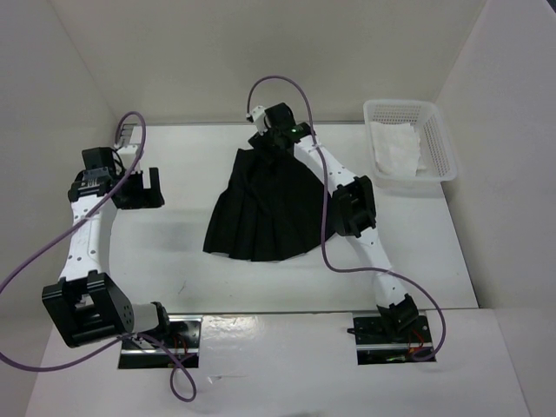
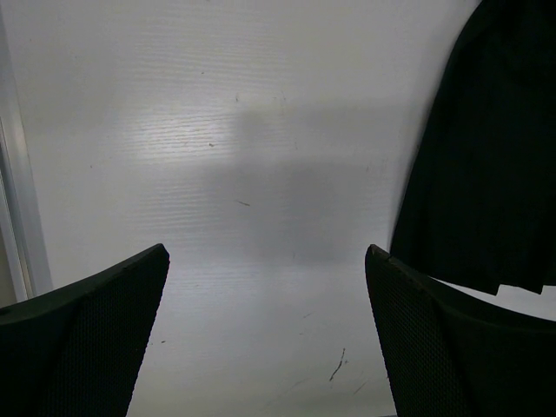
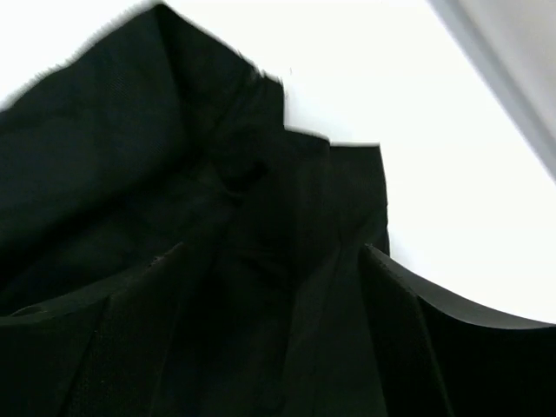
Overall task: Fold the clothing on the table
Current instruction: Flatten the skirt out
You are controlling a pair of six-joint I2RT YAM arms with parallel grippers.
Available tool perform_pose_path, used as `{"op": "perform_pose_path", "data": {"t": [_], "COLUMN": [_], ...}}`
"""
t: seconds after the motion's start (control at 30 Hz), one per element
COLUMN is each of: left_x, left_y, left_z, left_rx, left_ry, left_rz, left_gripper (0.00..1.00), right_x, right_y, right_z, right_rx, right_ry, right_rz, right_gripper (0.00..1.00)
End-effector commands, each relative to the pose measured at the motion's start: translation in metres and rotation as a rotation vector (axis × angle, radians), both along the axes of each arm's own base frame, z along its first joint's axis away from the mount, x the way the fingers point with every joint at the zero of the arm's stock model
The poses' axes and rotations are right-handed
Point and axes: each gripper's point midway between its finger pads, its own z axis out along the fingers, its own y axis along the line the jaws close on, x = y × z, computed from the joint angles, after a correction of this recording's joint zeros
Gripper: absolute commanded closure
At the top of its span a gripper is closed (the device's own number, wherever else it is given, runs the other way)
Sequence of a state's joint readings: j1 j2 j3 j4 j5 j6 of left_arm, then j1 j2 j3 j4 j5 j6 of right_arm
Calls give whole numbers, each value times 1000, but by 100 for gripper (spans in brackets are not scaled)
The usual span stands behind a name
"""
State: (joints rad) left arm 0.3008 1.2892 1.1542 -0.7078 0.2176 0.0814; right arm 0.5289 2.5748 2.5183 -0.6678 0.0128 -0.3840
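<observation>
- The left gripper [image 1: 143,188] hangs over the bare table [image 1: 174,252], left of the skirt. Its jaws are spread wide and hold nothing. Its wrist view shows the hem edge close at right.
- The black pleated skirt [image 1: 265,208] lies flat mid-table, with the waistband far and the hem near.
- The right gripper [image 1: 276,139] is stretched out to the waistband. Its wrist view (dark, blurry) shows the jaws apart with fabric between them.
- The white perforated basket [image 1: 439,139] shows only from above.
</observation>
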Motion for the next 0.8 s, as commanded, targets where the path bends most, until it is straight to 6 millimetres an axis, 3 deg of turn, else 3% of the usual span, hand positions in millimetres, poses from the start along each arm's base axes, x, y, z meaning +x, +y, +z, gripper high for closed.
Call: {"op": "perform_pose_path", "data": {"t": [0.0,0.13,0.17,0.23,0.27,0.3,0.37,0.43,0.47,0.53,0.57,0.63,0.67,0.77], "left_x": [14,18,19,22,26,30,39,52,60,79,87,104,119,150], "left_y": [1,-2,-1,-8,-11,-15,-29,-41,-56,-71,-88,-105,-122,-153], "left_z": [8,6,3,4,6,2,4,1,1,-4,-18,-20,-19,-15], "left_rx": [-1,-21,-24,-18,-17,-18,-16,-19,-19,-29,-49,-54,-69,-97], "left_ry": [-38,-31,-23,-25,-27,-23,-34,-28,-31,-14,22,21,15,-26], "left_rz": [-38,-51,-51,-82,-93,-105,-164,-203,-246,-282,-321,-354,-391,-438], "left_gripper": [0,0,0,0,0,0,0,0,0,0,0,0,0,3], "right_x": [8,13,17,18,19,22,22,19,17,12,6,-1,-7,-22], "right_y": [-15,-30,-36,-44,-49,-56,-63,-66,-65,-69,-66,-63,-62,-58], "right_z": [1,0,3,20,24,31,51,57,71,70,74,76,73,88], "right_rx": [36,32,36,44,50,54,81,93,108,115,126,140,142,172], "right_ry": [32,40,32,17,19,9,-10,-6,-24,2,15,37,64,80], "right_rz": [-14,-39,-50,-60,-64,-76,-86,-79,-71,-61,-43,-18,-5,34], "right_gripper": [20,42,59,76,90,96,100,100,100,100,100,100,100,100]}}
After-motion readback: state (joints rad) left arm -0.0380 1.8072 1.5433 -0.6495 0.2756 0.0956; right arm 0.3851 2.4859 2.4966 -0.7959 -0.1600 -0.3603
